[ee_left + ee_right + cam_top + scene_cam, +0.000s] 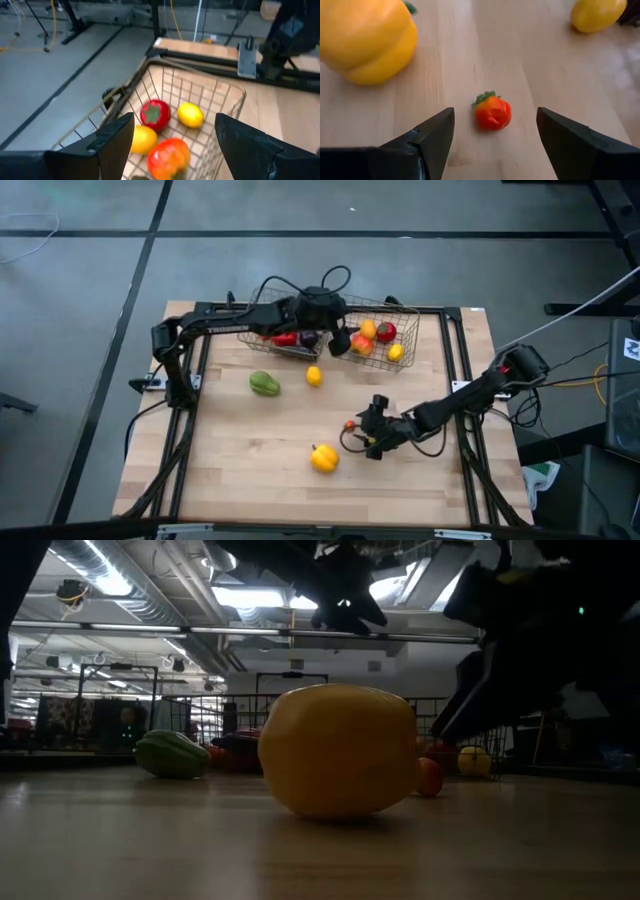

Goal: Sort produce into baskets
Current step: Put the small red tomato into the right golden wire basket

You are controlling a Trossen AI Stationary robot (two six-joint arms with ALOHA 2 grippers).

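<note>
Wire mesh baskets point(400, 363) stand at the table's far middle. Their right part holds a red tomato point(155, 113), a lemon point(190, 114), an orange fruit point(142, 139) and an orange-red pepper point(168, 155). The left part holds a red pepper point(285, 338) and a purple eggplant point(308, 338). My left gripper point(173, 120) hangs open and empty above the right part. My right gripper point(495, 125) is open, low over the table, and points at a small red tomato point(492, 112) that lies on the wood just ahead of its fingertips, untouched.
A yellow pepper point(324, 458) lies near the table's front middle, left of my right gripper point(364, 430). A loose lemon point(314, 376) and a green vegetable point(264, 384) lie in front of the baskets. Dark frame rails run along the table's left and right sides.
</note>
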